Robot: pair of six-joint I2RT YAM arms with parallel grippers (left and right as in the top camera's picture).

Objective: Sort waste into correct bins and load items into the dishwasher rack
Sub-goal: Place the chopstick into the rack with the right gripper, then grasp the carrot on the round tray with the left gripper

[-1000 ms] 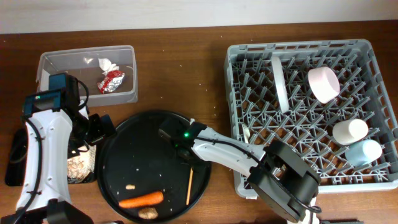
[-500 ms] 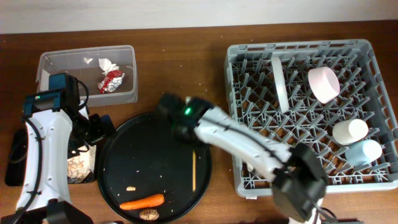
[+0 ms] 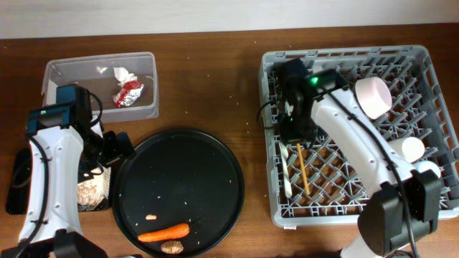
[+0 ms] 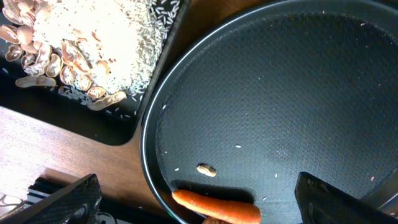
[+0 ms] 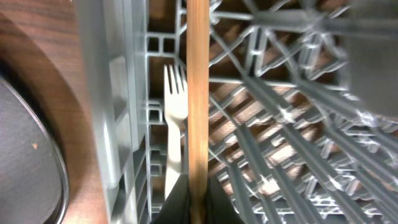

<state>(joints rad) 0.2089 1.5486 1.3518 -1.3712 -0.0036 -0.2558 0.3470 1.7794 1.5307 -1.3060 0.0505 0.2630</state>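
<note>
Overhead view: the dishwasher rack (image 3: 430, 204), a big grey plastic crate with a peg lattice floor, fills the right side of the wooden table (image 3: 215, 79). The right claw (image 3: 295, 135) hangs over the rack's left part, pinched narrow on a thin, straight wooden stick (image 5: 198, 93) that points down into the pegs. Just beside the stick, the white plastic fork (image 5: 175, 118) lies flat along the rack's left wall. A smooth, rounded pinkish bowl (image 3: 373, 97) sits tipped near the rack's far-right corner. The left claw (image 4: 205, 199) is spread wide and empty above the left rim of the matte, pebbly round black tray (image 3: 179, 154). The carrot (image 4: 214, 207) and a small brown lump (image 3: 171, 246) lie near the tray's front edge. Oat-like scraps (image 4: 81, 43) are heaped in the shallow black tray (image 4: 118, 127) by the left edge. The crinkly wrapper (image 3: 129, 93) and the tissue (image 3: 123, 74) sit in the clear tub (image 3: 72, 72) at the far-left corner.
</note>
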